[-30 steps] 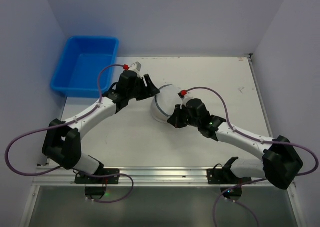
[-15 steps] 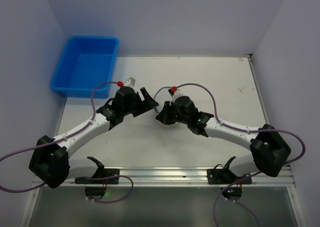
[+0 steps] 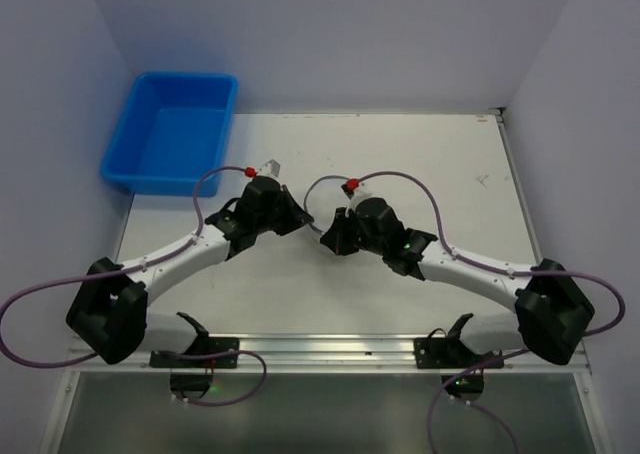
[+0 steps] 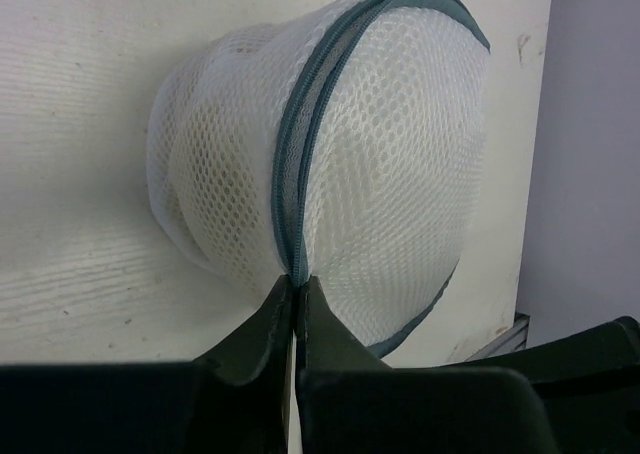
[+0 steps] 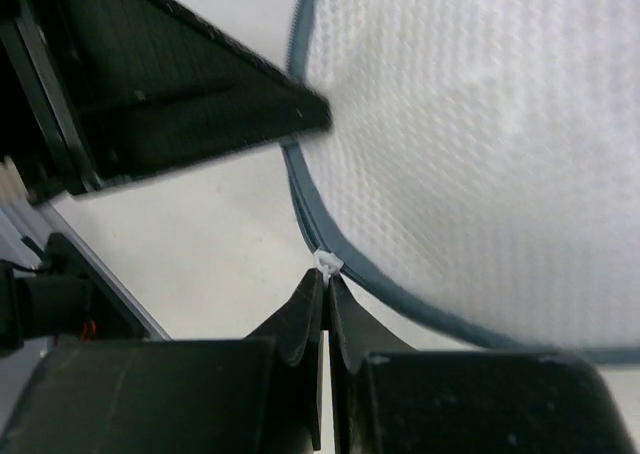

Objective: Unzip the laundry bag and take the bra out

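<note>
The laundry bag (image 4: 350,144), a white mesh drum with a grey-blue zip line (image 4: 300,144) round its flap, lies on its side on the table. My left gripper (image 4: 296,282) is shut on the bag's zip seam at its near edge. My right gripper (image 5: 326,277) is shut on the small white zip pull (image 5: 327,263), at the rim of the bag (image 5: 480,144). From above, both grippers meet mid-table, the left (image 3: 300,221) and the right (image 3: 330,242), covering most of the bag. The bra is hidden; only a pale shape shows through the mesh.
A blue plastic tub (image 3: 175,129) stands at the table's back left corner. The white table (image 3: 450,174) has purple walls at the back and on both sides. The left gripper's dark finger (image 5: 200,84) shows close in the right wrist view.
My left gripper has gone from open to shut, pinching the bag's seam. The right gripper has moved left with the pull, and the bag has shifted under both grippers.
</note>
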Tool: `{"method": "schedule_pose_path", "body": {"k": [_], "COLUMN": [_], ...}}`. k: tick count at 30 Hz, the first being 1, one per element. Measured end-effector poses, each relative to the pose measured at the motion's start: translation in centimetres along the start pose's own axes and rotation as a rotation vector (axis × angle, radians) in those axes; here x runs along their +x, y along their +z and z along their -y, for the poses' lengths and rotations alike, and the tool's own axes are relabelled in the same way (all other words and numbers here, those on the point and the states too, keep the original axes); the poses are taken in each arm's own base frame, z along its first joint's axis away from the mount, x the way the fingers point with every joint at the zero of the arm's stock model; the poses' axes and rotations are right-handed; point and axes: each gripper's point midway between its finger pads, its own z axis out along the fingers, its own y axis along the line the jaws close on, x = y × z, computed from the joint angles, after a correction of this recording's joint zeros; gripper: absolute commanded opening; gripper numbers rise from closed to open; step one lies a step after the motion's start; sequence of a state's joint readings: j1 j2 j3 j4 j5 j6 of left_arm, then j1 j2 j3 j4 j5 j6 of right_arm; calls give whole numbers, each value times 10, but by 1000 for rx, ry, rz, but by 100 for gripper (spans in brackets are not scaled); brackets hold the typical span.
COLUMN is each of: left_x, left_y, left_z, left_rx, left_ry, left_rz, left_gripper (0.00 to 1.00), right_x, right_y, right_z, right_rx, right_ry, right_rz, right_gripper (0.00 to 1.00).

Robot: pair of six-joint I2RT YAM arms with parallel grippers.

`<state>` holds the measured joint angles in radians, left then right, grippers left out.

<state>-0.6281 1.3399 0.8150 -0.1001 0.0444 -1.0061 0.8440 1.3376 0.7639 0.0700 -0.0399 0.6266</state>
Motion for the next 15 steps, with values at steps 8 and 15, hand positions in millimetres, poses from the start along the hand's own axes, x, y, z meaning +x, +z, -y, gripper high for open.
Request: {"method": "schedule_pose_path", "body": {"k": [8,15], "left_x": [-7,-1], "left_y": [-19,-33], "left_z": [-24,-11], "left_rx": [-44,32], "left_ry": [7,115], "left_rz": [22,-11], "left_gripper": [0,0], "right_x": [-4,-23], "right_y": [-46,-58], "right_z": [81,92], "right_rx": [154,131], "right_ry": [63,115], "right_rz": [51,66], "right_gripper": [0,0]}}
